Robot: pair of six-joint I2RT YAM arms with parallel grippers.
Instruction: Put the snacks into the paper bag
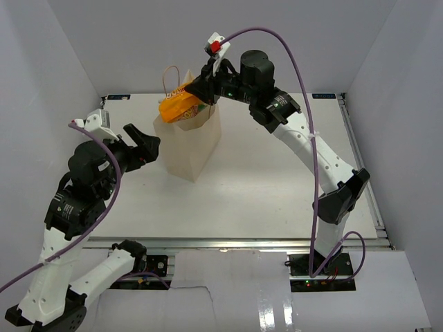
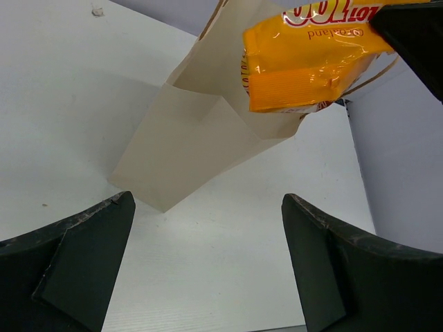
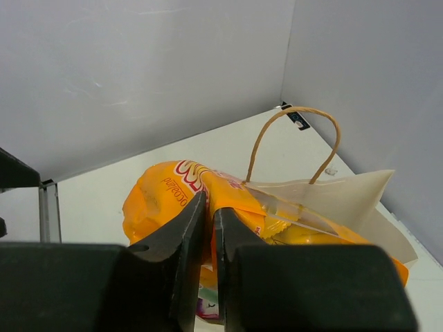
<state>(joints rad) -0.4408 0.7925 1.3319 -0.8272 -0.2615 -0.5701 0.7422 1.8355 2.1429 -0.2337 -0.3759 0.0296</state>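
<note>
Overhead, two wrist close-ups (bag shared)

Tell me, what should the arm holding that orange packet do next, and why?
Probably lower it a little deeper. The right claw is shut on the orange pack, which sits across the paper bag's mouth with much of it above the rim; releasing now might leave it perched or tipping out. The left claw is open beside the bag, not touching it.

White table inside pale grey walls, metal rail along near edge.
</note>
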